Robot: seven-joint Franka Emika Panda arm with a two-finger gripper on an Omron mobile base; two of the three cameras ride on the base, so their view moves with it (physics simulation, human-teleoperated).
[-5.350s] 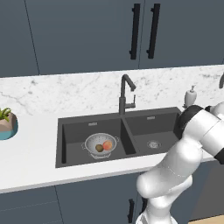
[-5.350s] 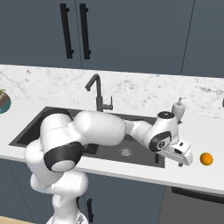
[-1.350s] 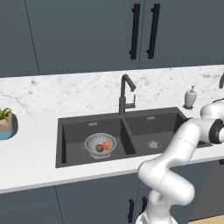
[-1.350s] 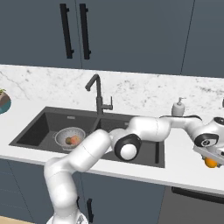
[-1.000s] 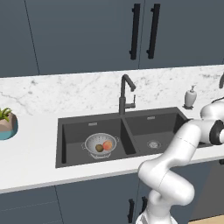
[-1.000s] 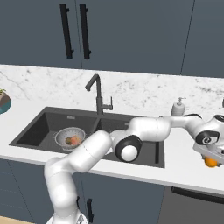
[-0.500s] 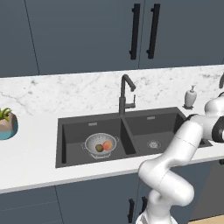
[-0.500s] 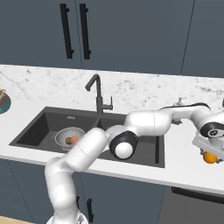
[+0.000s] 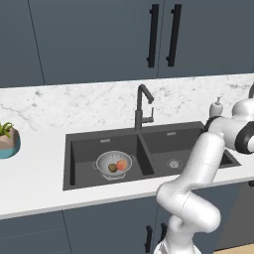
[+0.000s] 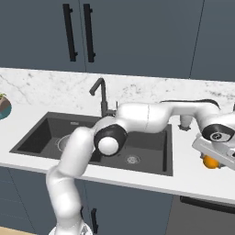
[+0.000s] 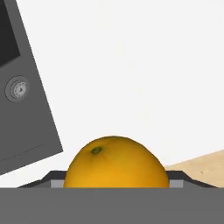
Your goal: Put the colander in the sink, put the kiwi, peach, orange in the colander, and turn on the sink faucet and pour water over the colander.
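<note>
Gripper (image 10: 215,160): gripping the orange (image 11: 116,162), fingers either side.
Change: hand is higher, with the fruit, than half a second ago.
Orange: held above the white counter (image 10: 193,176), at 3 o'clock of the sink (image 10: 151,158).
Colander (image 9: 114,163): lying in the left basin, holding kiwi (image 9: 112,168) and peach (image 9: 121,164).
Sink faucet (image 9: 143,108): at 12 o'clock, standing dry.

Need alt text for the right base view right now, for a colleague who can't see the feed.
The white arm stretches right across the dark sink, its hand holding the orange above the white counter beside the basin. Behind it stand the dark faucet and navy cabinets.
</note>
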